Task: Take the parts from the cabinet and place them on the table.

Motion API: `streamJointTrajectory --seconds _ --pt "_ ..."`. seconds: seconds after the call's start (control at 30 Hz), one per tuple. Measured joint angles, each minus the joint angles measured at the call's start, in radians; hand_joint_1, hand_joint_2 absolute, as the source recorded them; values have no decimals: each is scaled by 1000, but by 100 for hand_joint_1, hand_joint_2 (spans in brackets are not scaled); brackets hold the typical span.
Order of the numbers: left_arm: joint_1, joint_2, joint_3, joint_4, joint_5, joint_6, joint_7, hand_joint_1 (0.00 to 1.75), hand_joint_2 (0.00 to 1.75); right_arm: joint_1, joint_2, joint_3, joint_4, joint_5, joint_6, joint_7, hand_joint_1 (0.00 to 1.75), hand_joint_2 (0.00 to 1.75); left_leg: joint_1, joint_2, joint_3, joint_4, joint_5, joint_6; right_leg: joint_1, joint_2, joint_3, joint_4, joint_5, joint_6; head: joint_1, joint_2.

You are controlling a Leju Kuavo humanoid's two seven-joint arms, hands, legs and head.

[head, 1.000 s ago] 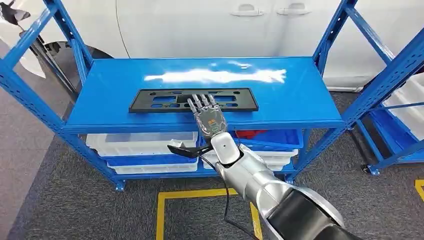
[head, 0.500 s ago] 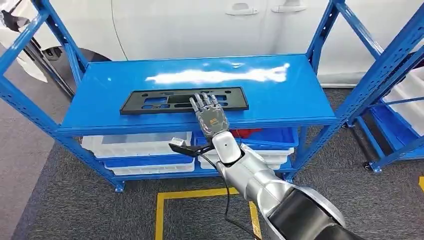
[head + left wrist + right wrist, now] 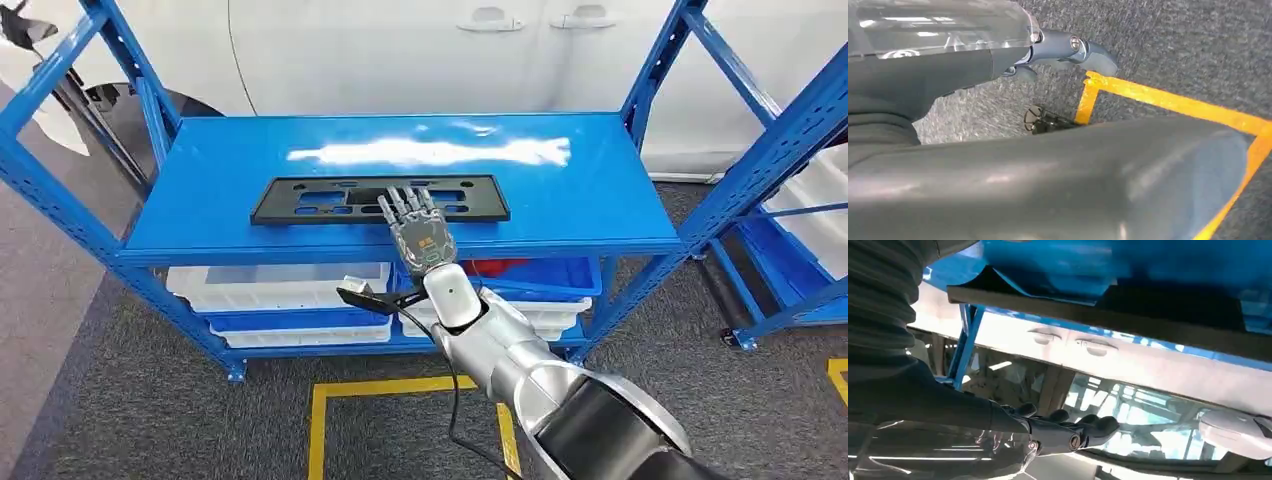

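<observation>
Black rectangular slotted plate (image 3: 380,199) lying flat on the top shelf of the blue rack (image 3: 600,190), right hand (image 3: 418,232) stretched over the plate's near edge, fingers (image 3: 405,205) extended and held above it, not gripping it, left hand (image 3: 1068,50) hanging over grey carpet with fingers loosely curled, holding nothing, white bins (image 3: 280,290) on the lower shelf.

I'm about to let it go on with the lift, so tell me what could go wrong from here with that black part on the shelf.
The right robot hand reaches only the near edge of the long black part, right of its middle, so a lift may tip or drop the left end. Dragging it could catch a blue upright. The fingers have not closed on it.
</observation>
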Motion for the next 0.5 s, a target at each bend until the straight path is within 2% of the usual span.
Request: streamJointTrajectory --seconds 0.07,0.1,0.13,0.17,0.2,0.27,0.3,0.4,0.43,0.47,0.5 --pt "-1 0 0 0 0 1 0 0 0 3 0 0 0 0 0 0 0 175 -1 1 -2 0 0 3 -7 0 -78 169 -79 7 0 0" --pt "-1 1 1 0 0 1 0 0 0 7 -1 0 0 0 0 0 0 175 -1 1 -3 0 0 3 -9 0 -111 236 -98 10 0 0" --pt "0 1 1 0 0 1 0 0 0 10 -2 0 1 0 0 0 0 175 -1 1 -2 0 0 3 -11 0 -125 261 -96 11 0 0" --pt "0 1 1 0 1 -1 0 0 0 11 -3 0 1 0 0 0 0 175 -1 0 -2 1 0 3 -13 0 -114 233 -68 10 0 0" --pt "0 0 1 0 2 -3 1 0 0 10 -4 0 1 0 0 -2 0 175 -1 -1 -1 1 0 2 -14 0 -83 168 -28 8 0 0" --pt "-1 0 1 0 7 -8 0 0 0 7 -4 0 0 0 -2 -3 0 175 -1 -1 4 1 -2 -1 -12 0 11 -24 60 -3 0 0" --pt "-2 -2 1 0 7 -8 0 0 0 5 -4 0 0 0 -2 -3 0 175 -5 -1 2 1 -2 -6 -7 1 29 -57 48 -7 0 0" --pt "-2 -1 2 0 7 -10 -3 0 0 5 -5 0 0 0 -3 -3 0 175 -3 -1 0 -3 2 -24 -1 2 21 -61 52 -15 0 0" --pt "-3 -1 3 0 8 -10 -4 0 0 5 -5 0 0 0 -4 -3 0 175 -4 -1 3 -7 4 -32 -3 2 23 -69 57 -24 0 0" --pt "-3 0 4 0 8 -11 -6 0 0 4 -4 0 -2 0 -4 -3 0 175 -2 0 0 -6 -3 -36 -12 0 31 -81 64 -32 0 0" --pt "-2 -1 4 0 8 -11 -8 0 0 2 -4 0 -2 0 -5 -3 0 175 -2 0 -8 24 -27 -39 -11 -1 35 -86 66 -36 0 0"
